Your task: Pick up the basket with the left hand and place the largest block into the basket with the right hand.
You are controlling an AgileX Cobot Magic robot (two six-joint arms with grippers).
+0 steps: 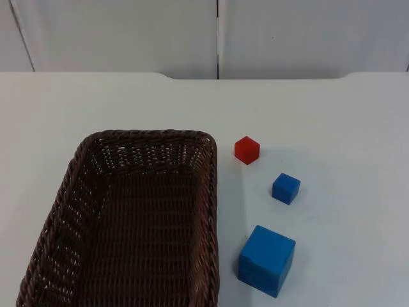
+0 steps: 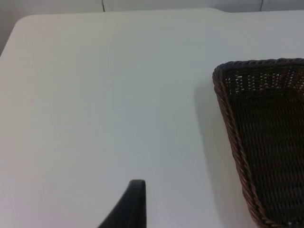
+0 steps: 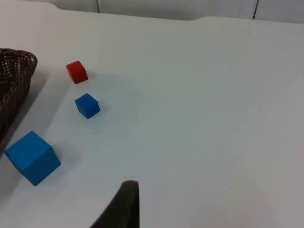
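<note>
A dark brown wicker basket (image 1: 208,211) stands empty on the white table at the front left; its rim (image 2: 232,128) also shows in the left wrist view. The large blue block (image 1: 267,259) sits just right of the basket's near end and appears in the right wrist view (image 3: 32,157). My left gripper (image 2: 134,206) hangs above bare table, left of the basket and apart from it. My right gripper (image 3: 124,206) hangs above the table, right of the blocks and clear of them. Both arms wait.
A small blue block (image 1: 285,188) lies behind the large one, and a small red block (image 1: 246,149) sits farther back near the basket's far right corner. The grey partition wall (image 1: 217,38) closes off the far table edge.
</note>
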